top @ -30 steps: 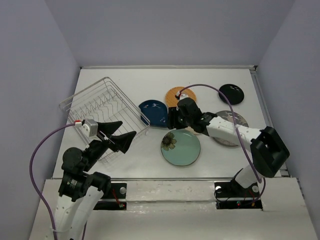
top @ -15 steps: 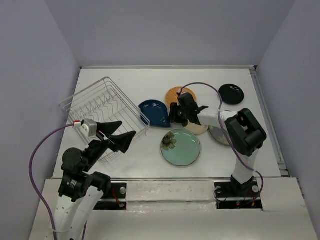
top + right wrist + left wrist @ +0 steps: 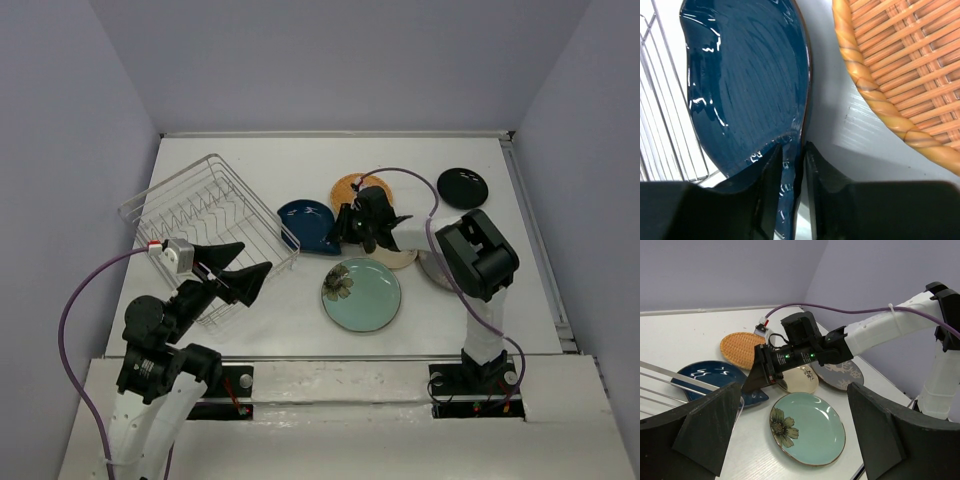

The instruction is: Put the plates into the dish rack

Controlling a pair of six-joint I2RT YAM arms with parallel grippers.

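Note:
The dark blue plate (image 3: pixel 308 225) lies flat beside the dish rack (image 3: pixel 205 225). My right gripper (image 3: pixel 342 232) is low at its right rim. In the right wrist view the gripper (image 3: pixel 792 150) has one finger on the blue plate's (image 3: pixel 745 75) glazed inside and the other outside the rim, pinched on it. The orange plate (image 3: pixel 350 188), cream plate (image 3: pixel 395 255), teal flower plate (image 3: pixel 362 294) and black plate (image 3: pixel 462 187) rest on the table. The grey plate (image 3: pixel 842 372) lies partly under the right arm. My left gripper (image 3: pixel 257 257) hangs open above the rack's near corner, holding nothing.
The rack's wire wall (image 3: pixel 660 125) stands just left of the blue plate. The woven orange plate (image 3: pixel 900 60) lies close on the right of my right fingers. A purple cable (image 3: pixel 400 172) loops over the right arm. Walls bound the table at back and sides.
My right gripper moved only slightly at the blue plate's rim and its jaws narrowed onto it. The right arm folded back. The left arm has not moved.

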